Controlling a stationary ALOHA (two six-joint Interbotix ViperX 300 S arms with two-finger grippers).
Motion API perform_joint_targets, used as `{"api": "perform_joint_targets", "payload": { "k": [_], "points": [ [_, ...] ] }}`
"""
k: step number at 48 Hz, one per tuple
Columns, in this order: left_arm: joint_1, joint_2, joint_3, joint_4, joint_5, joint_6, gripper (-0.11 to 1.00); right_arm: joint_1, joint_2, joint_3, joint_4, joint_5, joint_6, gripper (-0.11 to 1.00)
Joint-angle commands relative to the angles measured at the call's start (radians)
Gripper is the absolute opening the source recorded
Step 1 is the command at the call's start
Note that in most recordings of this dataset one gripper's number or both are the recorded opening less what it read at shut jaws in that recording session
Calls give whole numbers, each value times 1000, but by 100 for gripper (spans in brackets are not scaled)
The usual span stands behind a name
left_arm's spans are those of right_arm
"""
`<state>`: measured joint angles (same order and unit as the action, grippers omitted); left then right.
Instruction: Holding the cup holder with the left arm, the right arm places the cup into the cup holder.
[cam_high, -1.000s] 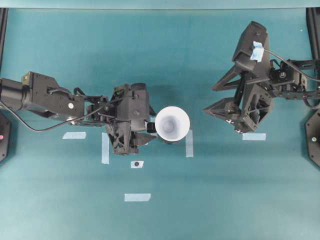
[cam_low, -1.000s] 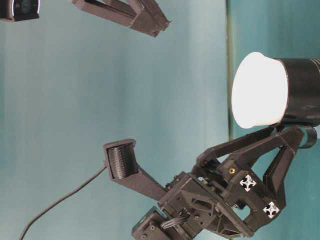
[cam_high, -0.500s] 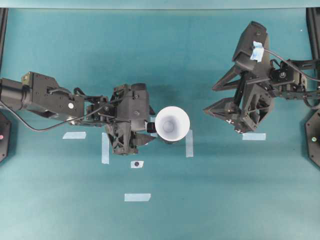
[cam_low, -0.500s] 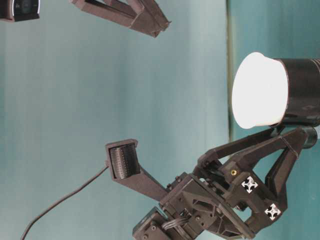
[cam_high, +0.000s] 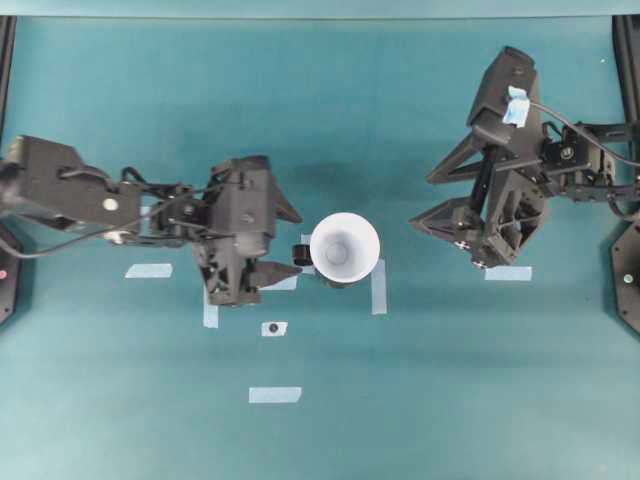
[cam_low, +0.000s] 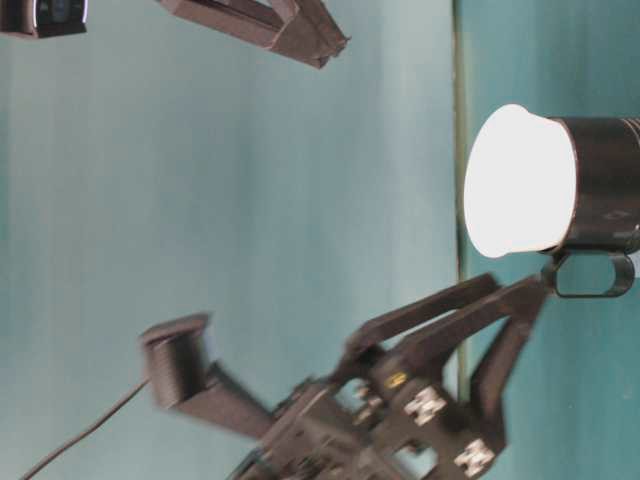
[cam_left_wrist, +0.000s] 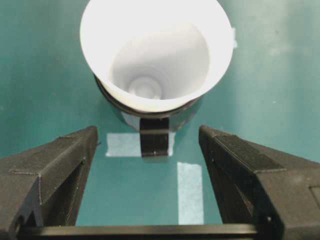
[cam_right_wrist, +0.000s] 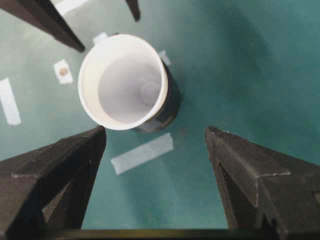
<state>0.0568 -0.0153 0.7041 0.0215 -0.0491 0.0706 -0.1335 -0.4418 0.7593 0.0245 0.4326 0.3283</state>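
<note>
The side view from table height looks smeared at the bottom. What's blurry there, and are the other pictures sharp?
Table-level view: the left tool is smeared, while the cup stays crisp but glares almost pure white. Overhead view: sharp except for the blurred left arm, evenly lit, a soft shadow beside the cup. Left wrist view: the cup is sharp, and the tool's fingers are slightly soft.

white cup (cam_high: 344, 250), glossy black cup holder (cam_low: 600, 198), teal table (cam_high: 400, 400), pale tape strips (cam_high: 275, 394)

1. Left arm (cam_high: 80, 195): matte black, boxy segments, thin black cables looped along it, one small white dot.
2. Right arm (cam_high: 545, 165): same black build, pale-blue tape piece (cam_high: 516, 106) near the wrist, one black cable.
3. Fingers (cam_left_wrist: 55, 170): black, wedge-shaped, tapering to points, with ribbed inner pads.
4. White cross marks (cam_low: 428, 405) on the left arm's finger mount.
</note>
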Motion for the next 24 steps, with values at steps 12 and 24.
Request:
{"api": "perform_joint_targets", "payload": {
  "k": [12,24],
  "points": [
    [-3,-123,34,2,-9,8,86,5,-87,40,-12,-80,-9,86],
    [-3,-195,74,2,-11,34,86,3,-135,94,-18,-133,-9,86]
  ]
}}
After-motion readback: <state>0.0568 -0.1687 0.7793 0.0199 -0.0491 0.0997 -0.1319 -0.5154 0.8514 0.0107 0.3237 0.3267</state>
